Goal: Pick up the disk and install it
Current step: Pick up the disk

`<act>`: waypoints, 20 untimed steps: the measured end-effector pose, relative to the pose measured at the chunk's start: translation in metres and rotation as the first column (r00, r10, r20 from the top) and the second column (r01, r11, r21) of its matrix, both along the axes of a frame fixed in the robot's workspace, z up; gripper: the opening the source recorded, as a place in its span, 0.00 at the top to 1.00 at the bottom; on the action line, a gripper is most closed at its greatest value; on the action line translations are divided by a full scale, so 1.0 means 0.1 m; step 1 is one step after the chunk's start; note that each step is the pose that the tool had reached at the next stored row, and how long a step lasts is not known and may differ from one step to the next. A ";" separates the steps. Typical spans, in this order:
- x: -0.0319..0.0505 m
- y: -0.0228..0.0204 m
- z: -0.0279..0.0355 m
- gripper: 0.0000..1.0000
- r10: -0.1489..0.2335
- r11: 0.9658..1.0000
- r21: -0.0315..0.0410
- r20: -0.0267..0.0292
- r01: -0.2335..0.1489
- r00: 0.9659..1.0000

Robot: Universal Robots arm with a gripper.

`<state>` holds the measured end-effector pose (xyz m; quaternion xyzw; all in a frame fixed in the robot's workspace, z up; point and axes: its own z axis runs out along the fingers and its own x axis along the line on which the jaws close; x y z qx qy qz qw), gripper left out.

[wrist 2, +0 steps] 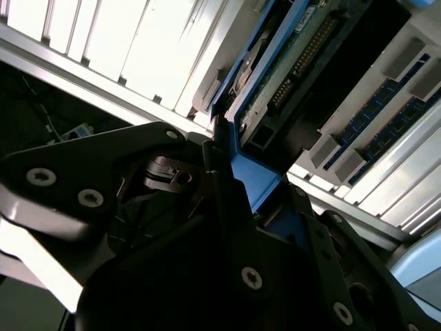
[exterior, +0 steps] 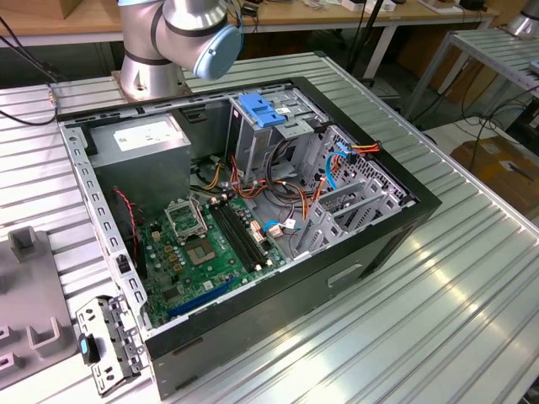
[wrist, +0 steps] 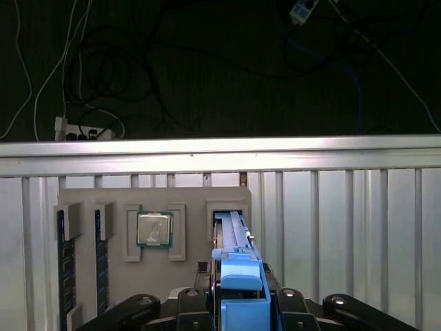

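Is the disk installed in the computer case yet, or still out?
Out: in the first wrist view the end effector grips the disk, standing on edge at the grey parts tray.

Black bolted-metal gripper (wrist: 239,293) was clamped on blue-railed dark disk (wrist: 233,231); silver arm (exterior: 181,34) w/ blue joint cap was folded.

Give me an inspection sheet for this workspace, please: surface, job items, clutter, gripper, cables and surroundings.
Surface: ribbed aluminium table carrying an open computer case.
Job's things: the disk stands on edge in a slot of the grey fixture tray.
Clutter: a processor chip and memory sticks in the same tray; a loose metal bracket beside the case.
Grippers: the gripper appears closed on the disk's blue end.
Cables: wire bundles inside the case; loose leads and a power strip on the floor.
Surroundings: wooden benches; a cardboard box.
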<state>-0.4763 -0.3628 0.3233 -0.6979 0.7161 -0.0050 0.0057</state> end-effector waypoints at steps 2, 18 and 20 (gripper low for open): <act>0.000 0.000 0.008 0.63 0.000 1.000 0.000 0.000 0.000 1.000; 0.000 0.000 0.079 0.63 0.000 1.000 0.005 0.000 0.000 1.000; 0.000 0.000 0.093 0.63 0.000 1.000 0.005 0.000 0.000 1.000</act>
